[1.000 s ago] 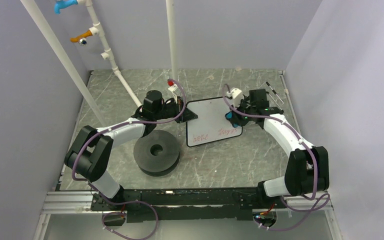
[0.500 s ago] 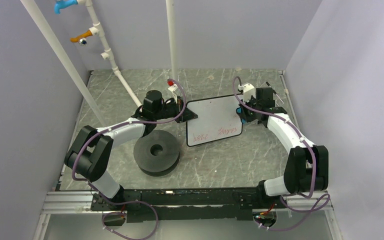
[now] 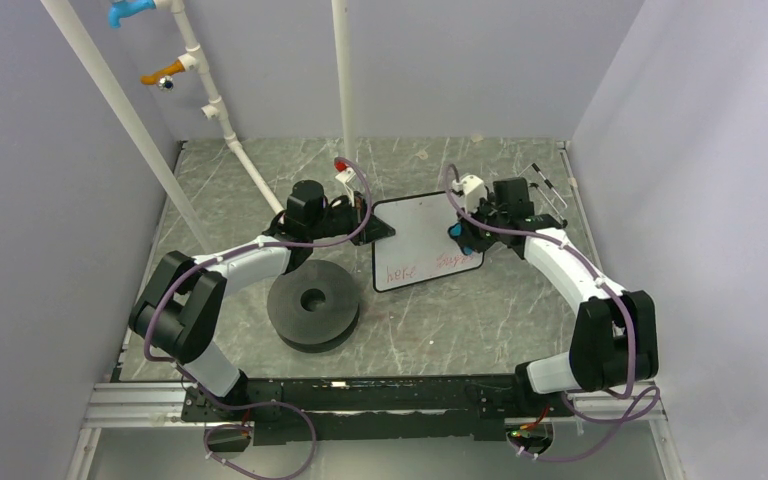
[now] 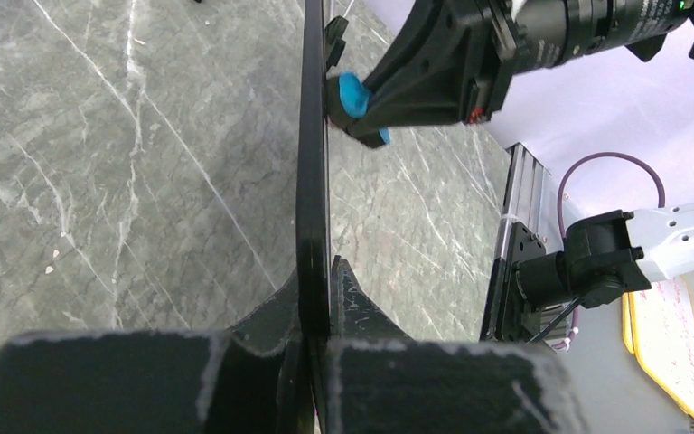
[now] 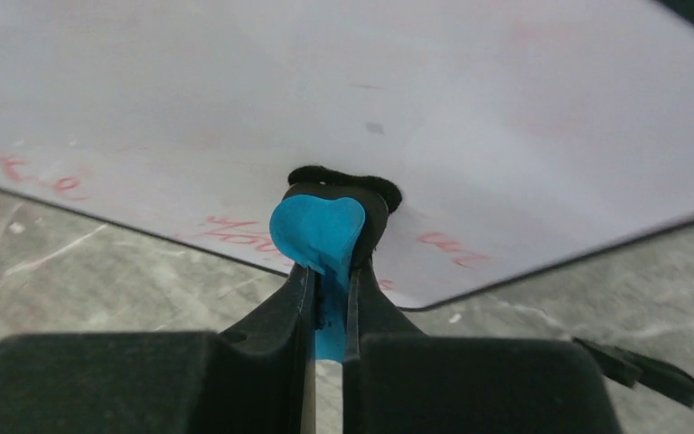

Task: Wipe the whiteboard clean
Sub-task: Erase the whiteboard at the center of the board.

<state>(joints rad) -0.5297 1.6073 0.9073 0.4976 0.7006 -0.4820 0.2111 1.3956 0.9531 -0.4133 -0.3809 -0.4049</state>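
Note:
The whiteboard is held up above mid-table, with red handwriting along its near edge. My left gripper is shut on its left edge. In the left wrist view the board shows edge-on between my gripper's fingers. My right gripper is shut on the blue-and-black eraser and presses it on the board's right part. In the right wrist view the eraser sits between the gripper's fingers, its black pad against the board, just above the red writing.
A black disc lies left of the board near my left arm. White pipes stand at the back and left. A wire stand lies at the back right. Walls close in on three sides.
My right gripper carried the eraser out to the board's right edge, then back left onto the board. My left gripper has kept its hold and not moved.

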